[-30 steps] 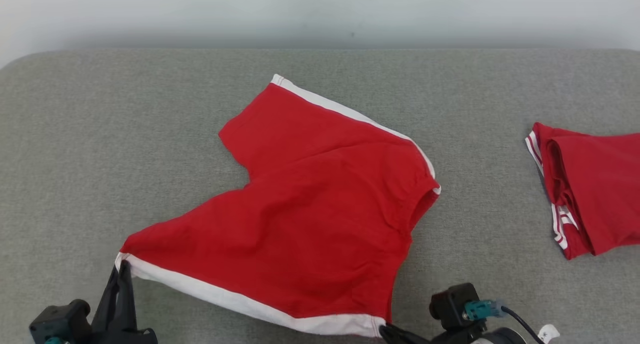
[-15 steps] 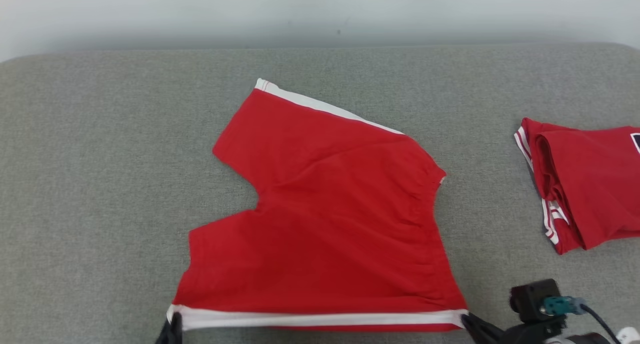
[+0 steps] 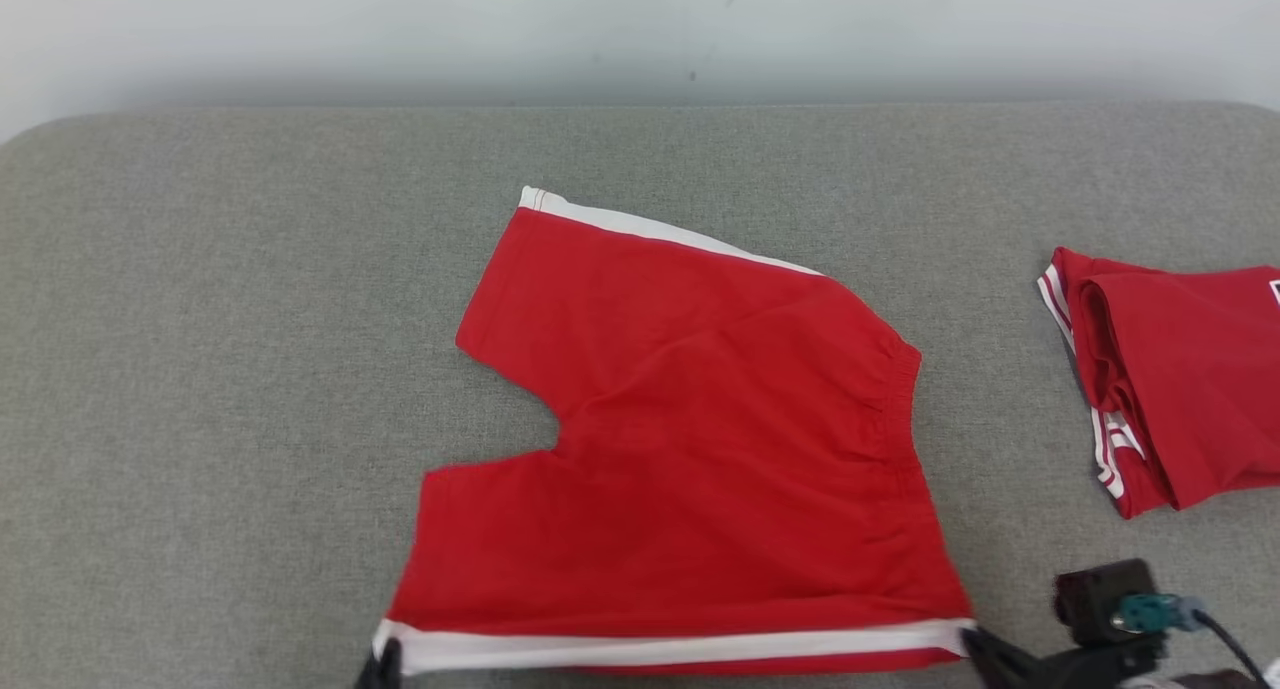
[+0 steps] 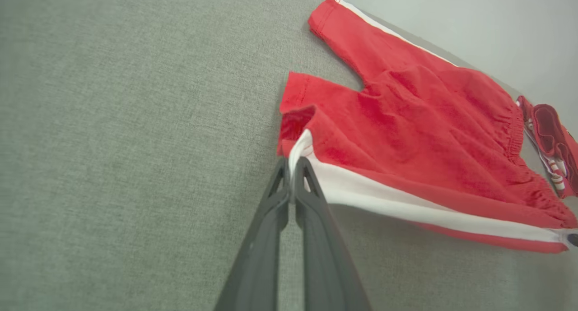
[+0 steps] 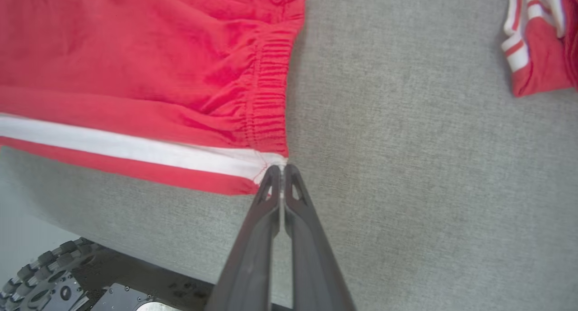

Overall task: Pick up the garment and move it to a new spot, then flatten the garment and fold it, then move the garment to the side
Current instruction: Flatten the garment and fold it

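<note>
Two pinches hold the red shorts (image 3: pixel 700 449) along their near edge. At the far left of the head view the grey bench (image 3: pixel 200 369) lies bare, its rounded corner meeting a pale wall (image 3: pixel 640 29) at the top of the frame. Left of centre at the bottom edge, the left gripper (image 3: pixel 380 666) has its jaws clenched on the leg-hem corner of the white side stripe (image 3: pixel 660 649). The left wrist view shows that corner lifted a little above the bench, with the leg opening gaping just behind the fingertips. The shorts spread across the middle of the frame, mostly flat, with one leg angled to the upper left and the elastic waistband (image 3: pixel 900 399) facing right. At the lower right the right gripper (image 3: pixel 975 644) has its jaws clenched on the waistband end of the same stripe, which runs straight between the two grips. Further right, well apart from the shorts across bare bench, a second red garment (image 3: pixel 1180 369) with white stripes lies folded against the frame's right edge.
</note>
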You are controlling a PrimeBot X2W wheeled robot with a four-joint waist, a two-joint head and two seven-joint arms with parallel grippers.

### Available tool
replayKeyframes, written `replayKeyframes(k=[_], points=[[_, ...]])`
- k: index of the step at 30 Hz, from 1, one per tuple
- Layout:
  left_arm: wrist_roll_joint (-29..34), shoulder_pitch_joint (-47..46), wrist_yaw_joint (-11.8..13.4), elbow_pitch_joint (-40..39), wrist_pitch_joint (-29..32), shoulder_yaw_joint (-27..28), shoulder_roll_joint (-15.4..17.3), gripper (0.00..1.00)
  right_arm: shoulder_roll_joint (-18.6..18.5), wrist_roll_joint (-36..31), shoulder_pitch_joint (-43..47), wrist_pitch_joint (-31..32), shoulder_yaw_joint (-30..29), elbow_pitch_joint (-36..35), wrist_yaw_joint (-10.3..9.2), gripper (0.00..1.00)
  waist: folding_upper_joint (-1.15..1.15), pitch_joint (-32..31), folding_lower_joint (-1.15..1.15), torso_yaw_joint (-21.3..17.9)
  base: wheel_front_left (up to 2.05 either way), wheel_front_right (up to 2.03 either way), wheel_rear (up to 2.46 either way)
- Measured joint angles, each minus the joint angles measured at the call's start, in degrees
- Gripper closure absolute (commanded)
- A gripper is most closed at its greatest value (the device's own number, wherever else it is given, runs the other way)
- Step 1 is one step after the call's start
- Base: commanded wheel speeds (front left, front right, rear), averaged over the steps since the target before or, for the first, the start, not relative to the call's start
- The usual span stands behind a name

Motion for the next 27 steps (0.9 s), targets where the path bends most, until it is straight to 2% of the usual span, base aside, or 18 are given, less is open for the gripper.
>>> replayKeyframes(k=[7,14,27], points=[[1.72,-6.61,-1.09,0.40,-0.88,1.55,3.72,1.00,1.67,3.47,-5.34,-4.05,6.56,1.43,0.00,1.00,0.00,0.33,0.00,-0.69,0.00,0.00,0.00],[2.04,-16.04,-2.90,4.79,-1.23,1.89,5.61,1.00,1.94,4.12,-13.28,-8.47,9.64,4.60,0.00,1.00,0.00,1.64,0.00,-1.86,0.00,0.00,0.00],[2.60,-36.15,-3.32,14.24,-4.00,3.08,6.62,1.00,5.36,4.42,-25.04,-18.85,9.37,9.98,0.00,1.00,0.00,8.30,0.01,-3.51,0.00,0.00,0.00]])
